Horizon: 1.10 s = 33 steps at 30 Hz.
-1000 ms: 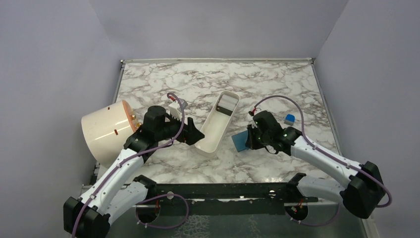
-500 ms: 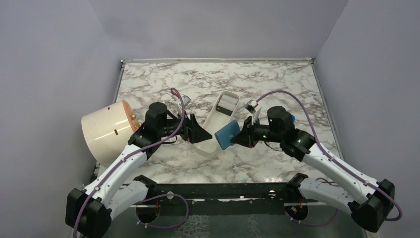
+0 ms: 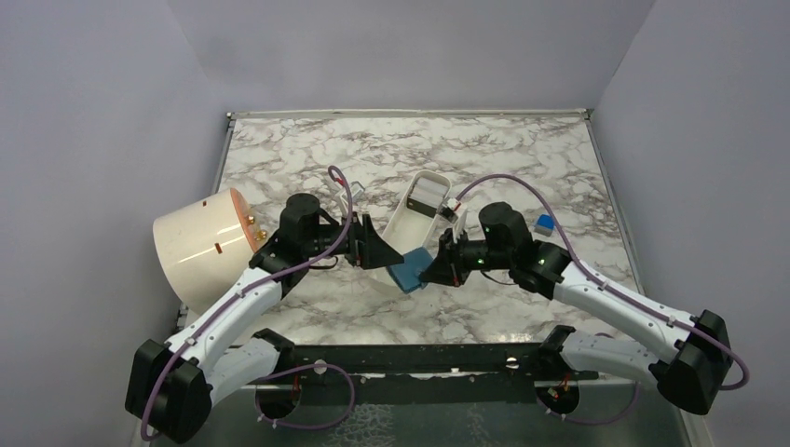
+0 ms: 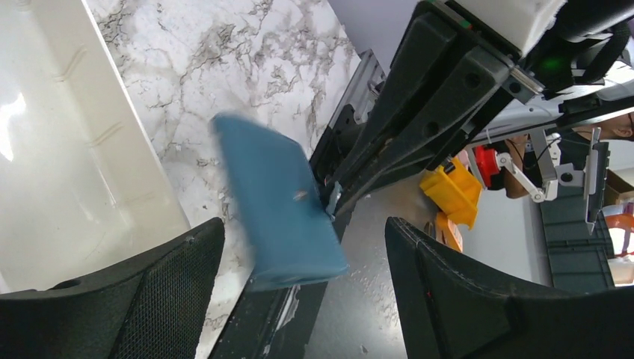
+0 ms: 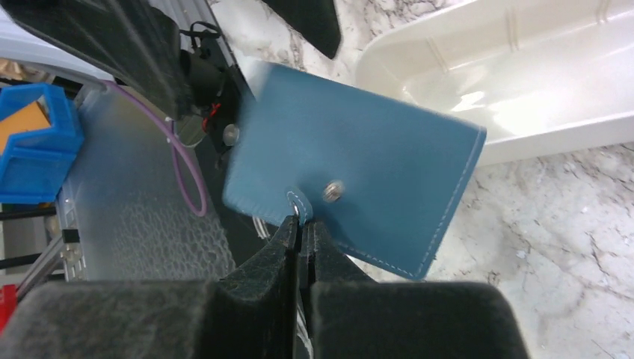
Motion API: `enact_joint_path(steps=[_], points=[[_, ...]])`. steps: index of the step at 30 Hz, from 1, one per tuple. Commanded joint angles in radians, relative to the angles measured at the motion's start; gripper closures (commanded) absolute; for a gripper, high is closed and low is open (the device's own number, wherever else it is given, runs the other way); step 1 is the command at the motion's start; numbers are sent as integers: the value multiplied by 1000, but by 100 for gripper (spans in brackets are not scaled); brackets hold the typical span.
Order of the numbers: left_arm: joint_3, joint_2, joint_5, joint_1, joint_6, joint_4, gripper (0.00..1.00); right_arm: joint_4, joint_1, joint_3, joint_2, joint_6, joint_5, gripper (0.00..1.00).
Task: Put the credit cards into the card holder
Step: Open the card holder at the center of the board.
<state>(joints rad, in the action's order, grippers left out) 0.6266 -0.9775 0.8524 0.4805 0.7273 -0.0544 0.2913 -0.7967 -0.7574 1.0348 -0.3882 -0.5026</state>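
Seen from above, the right end effector (image 3: 429, 271) meets the teal card holder (image 3: 407, 275) from its 3 o'clock side, but the grip itself is hidden there. The right wrist view settles it: the fingers (image 5: 273, 262) are clenched on the snap tab (image 5: 298, 203) at the edge of the closed holder, whose far corner overlaps the white tray (image 5: 523, 67). Only the left wrist view shows that the left end effector (image 3: 374, 250) is released wide. Its two fingers (image 4: 161, 299) stand either side of the holder with a gap on each side.

The tray runs from the holder toward 12 o'clock. Pale and dark flat pieces at its far end look like the credit cards (image 3: 428, 197). A cream drum (image 3: 200, 247) sits at 9 o'clock at the edge of the worktop (image 3: 307, 154), beside the left arm. A small blue cube (image 3: 545, 223) rests at 3 o'clock, past the right arm.

The tray's near end crowds the holder at 12 o'clock, and the worktop's near edge lies close at 6 o'clock. The widest open marble is toward 12 o'clock.
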Motion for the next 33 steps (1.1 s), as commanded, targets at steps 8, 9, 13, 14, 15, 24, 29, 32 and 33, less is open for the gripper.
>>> enact_joint_path(steps=[8, 9, 13, 14, 15, 24, 29, 32, 33], points=[[-20, 18, 22, 10, 8, -37, 14, -75, -45, -28, 6, 30, -2, 99], [-24, 17, 17, 11, 5, -35, 14, -87, -47, -22, 2, 31, -3, 99], [-39, 7, 17, 10, -5, -34, 15, -100, -49, -16, -12, 23, 28, 99], [-44, 9, 12, 10, -11, -34, 16, -105, -48, -12, -17, 21, 26, 99], [-49, 13, 4, 10, -20, -34, 18, -115, -48, -6, -25, 19, 20, 99], [-84, 33, -50, 16, -37, -25, 27, -252, -49, 203, -85, 3, 88, 99], [-120, 29, -135, 71, -54, -24, 32, -288, -47, 279, -84, 28, 112, 99], [-115, 12, -168, 102, -38, -24, 33, -298, -48, 300, -120, 41, 165, 99], [-114, 7, -181, 116, -32, -24, 33, -300, -49, 307, -132, 41, 182, 99]])
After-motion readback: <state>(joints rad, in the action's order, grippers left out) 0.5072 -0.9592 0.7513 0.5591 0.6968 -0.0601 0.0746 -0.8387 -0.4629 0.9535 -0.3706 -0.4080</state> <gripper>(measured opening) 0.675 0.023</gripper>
